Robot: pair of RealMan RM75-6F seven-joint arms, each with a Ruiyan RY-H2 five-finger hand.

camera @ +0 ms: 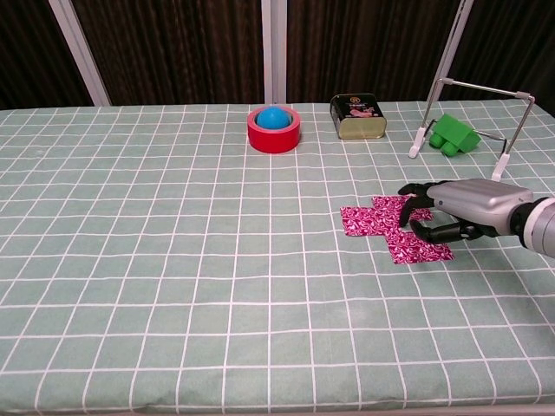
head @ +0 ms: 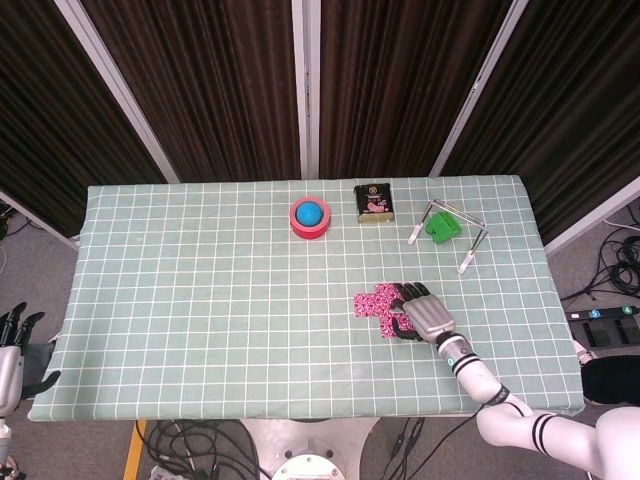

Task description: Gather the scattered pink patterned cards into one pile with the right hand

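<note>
Pink patterned cards (head: 372, 304) (camera: 371, 220) lie overlapping in a loose cross on the green checked cloth, right of the table's middle. One card (camera: 421, 250) sticks out toward the front. My right hand (head: 424, 311) (camera: 458, 211) lies palm down at the right side of the cards. Its dark fingertips (camera: 418, 211) rest on top of them and it grips nothing. My left hand (head: 14, 343) hangs off the table's front left corner, fingers apart and holding nothing; only the head view shows it.
A red tape roll with a blue ball in it (head: 310, 217) (camera: 274, 127) and a dark tin (head: 372, 203) (camera: 357, 116) stand at the back. A wire frame over a green block (head: 440, 227) (camera: 453, 133) stands at the back right.
</note>
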